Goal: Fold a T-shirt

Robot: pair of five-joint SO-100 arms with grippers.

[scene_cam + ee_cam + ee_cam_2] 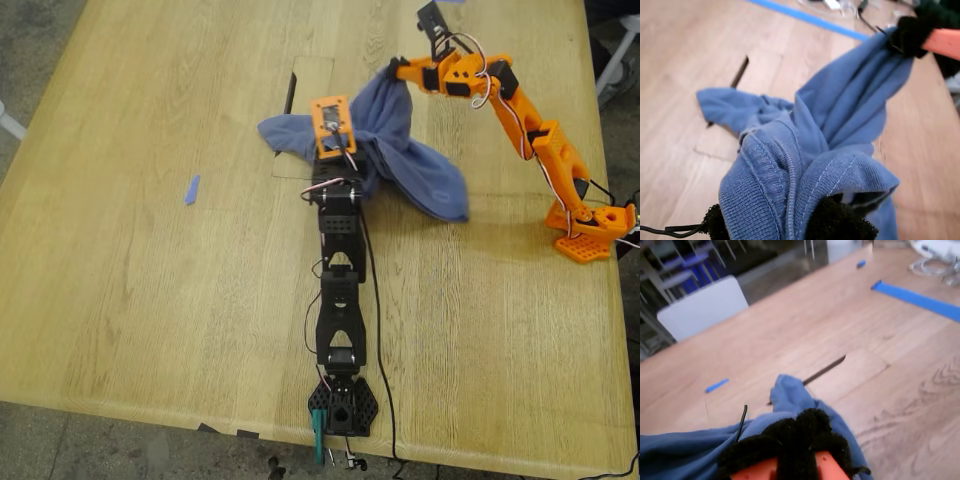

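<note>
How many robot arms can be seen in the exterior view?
2. A black arm reaches up the table's middle to the T-shirt. An orange arm comes from the exterior view's right, also at the T-shirt.

Your exterior view is evenly lit and fairly sharp, diffuse light, with only soft short shadows under the T-shirt [420, 165] on the table [150, 300]. Your first wrist view holds near cloth in focus while its far background blurs. Your second wrist view is soft throughout, the chairs [700, 305] beyond the table dim.
</note>
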